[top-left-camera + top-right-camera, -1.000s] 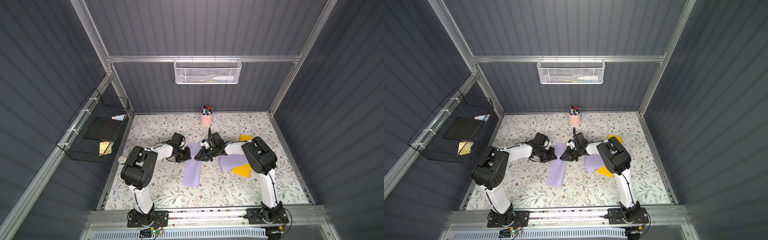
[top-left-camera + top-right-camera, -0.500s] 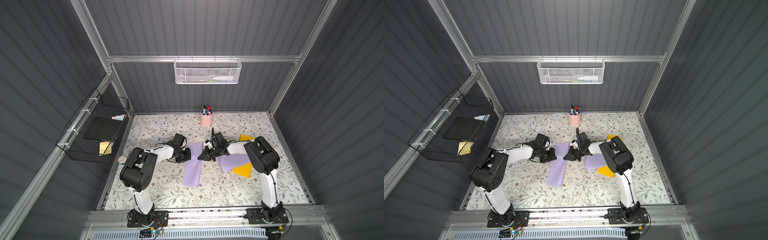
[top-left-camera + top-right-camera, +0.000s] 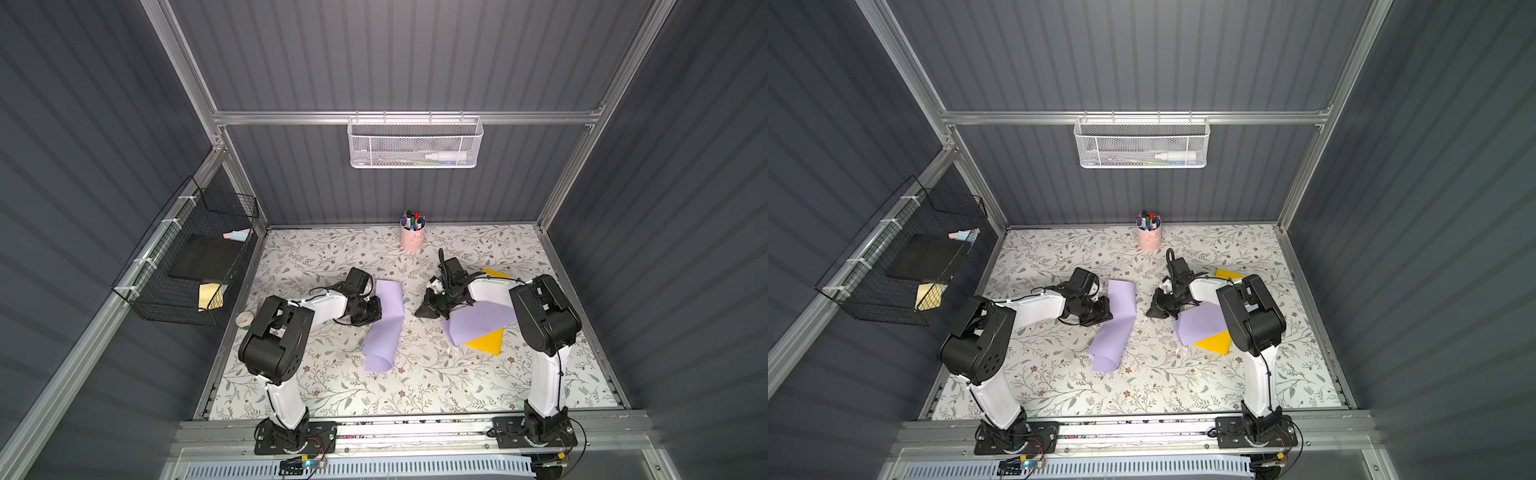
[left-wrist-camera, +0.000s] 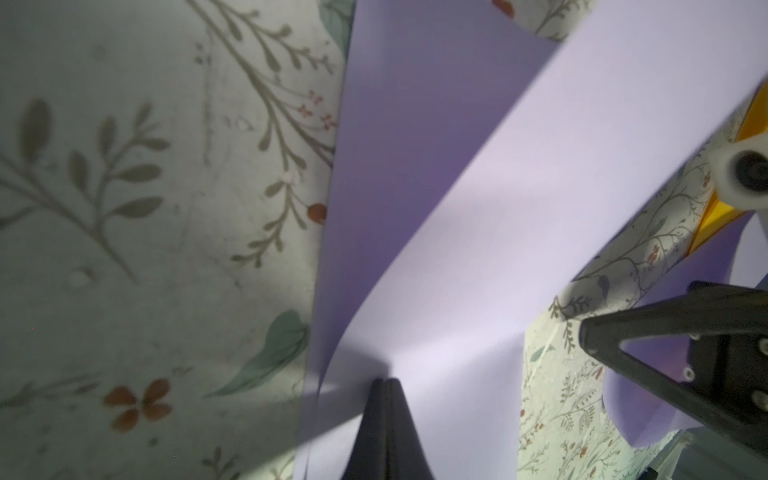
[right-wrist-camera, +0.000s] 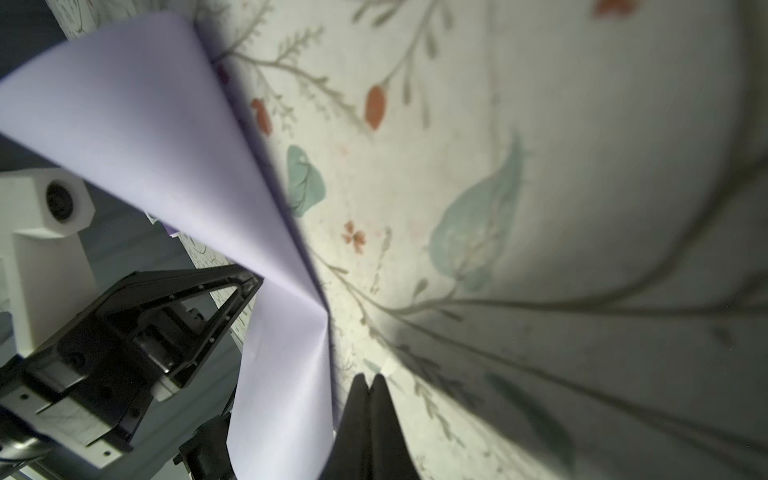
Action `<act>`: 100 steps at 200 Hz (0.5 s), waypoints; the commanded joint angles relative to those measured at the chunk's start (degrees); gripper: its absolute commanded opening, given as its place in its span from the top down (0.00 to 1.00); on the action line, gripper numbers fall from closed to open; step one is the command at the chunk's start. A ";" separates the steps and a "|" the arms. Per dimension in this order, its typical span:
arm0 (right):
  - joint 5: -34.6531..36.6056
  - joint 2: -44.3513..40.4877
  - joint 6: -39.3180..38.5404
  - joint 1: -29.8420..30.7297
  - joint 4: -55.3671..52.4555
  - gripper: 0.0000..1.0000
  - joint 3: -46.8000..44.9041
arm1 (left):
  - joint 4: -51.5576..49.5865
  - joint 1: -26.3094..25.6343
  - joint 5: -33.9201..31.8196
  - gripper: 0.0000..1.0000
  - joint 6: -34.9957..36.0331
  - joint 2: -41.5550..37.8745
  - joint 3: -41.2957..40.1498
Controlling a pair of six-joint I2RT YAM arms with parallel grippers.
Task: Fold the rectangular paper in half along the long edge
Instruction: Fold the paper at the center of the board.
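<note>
Lying mid-table on the floral mat [image 3: 311, 257], lilac paper [image 3: 384, 328] loosely doubled over, top layer bowed, left gripper [image 4: 385, 380] fingers closed tip to tip, touching its left part, right gripper [image 5: 369, 378] closed, empty, just right of it.

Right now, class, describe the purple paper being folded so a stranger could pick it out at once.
On the floral table, between the two arms and nearer than the pink pen cup, lies a long, narrow lavender paper. Unlike the wider lavender sheet overlapping a yellow sheet under the right arm, it curls at both ends and the left hand touches it.
</note>
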 commanded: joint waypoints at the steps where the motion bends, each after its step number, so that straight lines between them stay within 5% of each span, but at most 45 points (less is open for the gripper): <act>1: -0.16 -0.03 -1.26 2.50 -2.45 1.00 6.17 | -9.03 0.39 -5.94 1.00 1.46 1.83 -3.33; 47: -0.84 8.92 -0.50 4.97 -4.25 1.00 14.32 | -8.93 0.44 -5.58 1.00 1.46 1.66 -3.12; 100: -1.27 11.88 1.24 3.40 0.73 1.00 10.84 | -9.22 0.39 -5.56 1.00 1.45 1.18 -3.13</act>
